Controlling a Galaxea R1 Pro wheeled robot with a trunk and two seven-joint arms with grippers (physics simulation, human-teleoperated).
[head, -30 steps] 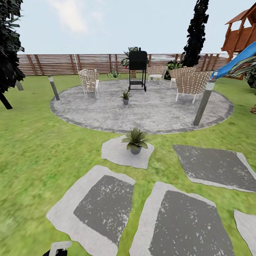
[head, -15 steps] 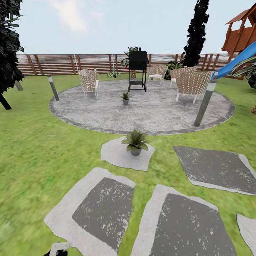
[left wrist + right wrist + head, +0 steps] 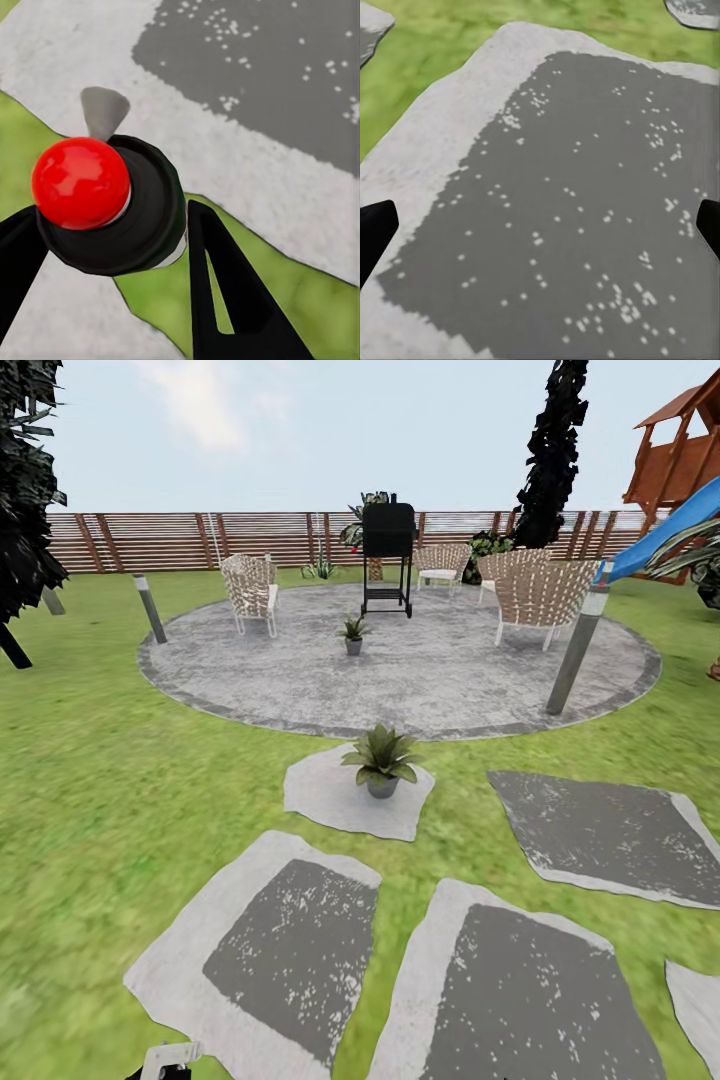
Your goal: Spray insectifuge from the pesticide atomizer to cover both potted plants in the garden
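1. The left hand is clamped on the atomizer: its black fingers press both sides of the dark bottle, whose red top faces the wrist camera.
2. Below the atomizer lie a pale stepping stone and a strip of lawn.
3. In the head view, a bit of the left hand shows at the bottom edge.
4. The right hand is spread wide with nothing between its fingertips, above another grey stone.
5. The near plant stands on a small stone just before the patio.
6. The far plant stands on the patio, in front of the black grill, with wicker chairs around.
7. A slatted fence closes the garden behind.
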